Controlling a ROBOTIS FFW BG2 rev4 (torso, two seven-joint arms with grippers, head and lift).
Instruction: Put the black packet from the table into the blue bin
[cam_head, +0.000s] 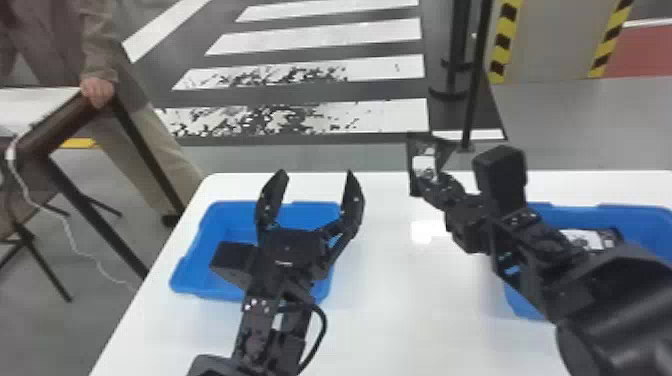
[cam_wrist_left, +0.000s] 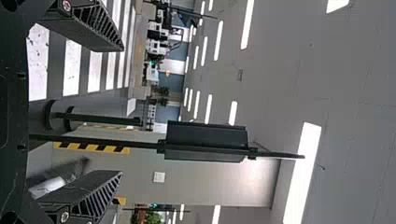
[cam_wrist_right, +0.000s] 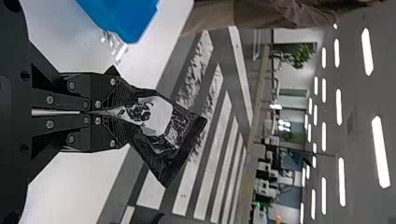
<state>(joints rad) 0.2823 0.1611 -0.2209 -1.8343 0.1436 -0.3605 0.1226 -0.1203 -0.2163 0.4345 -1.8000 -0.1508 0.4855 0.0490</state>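
1. Evidently, the right gripper has its jaws closed on the black packet, pinching it by one end; the rest of the packet spreads out past the fingertips.
2. In the right wrist view, the jaws of the right gripper lie nearly together, with only the gathered end of the packet between them.
3. The packet is held up off the table, and the head view shows it against the table's far edge, between the left blue bin and the right blue bin. It is in neither bin.
4. The left gripper has its jaws spread wide, with nothing between them. The head view shows it over the left blue bin, its fingers pointing to the far side.
5. A black-and-white item lies in the right blue bin, partly hidden by the right arm.
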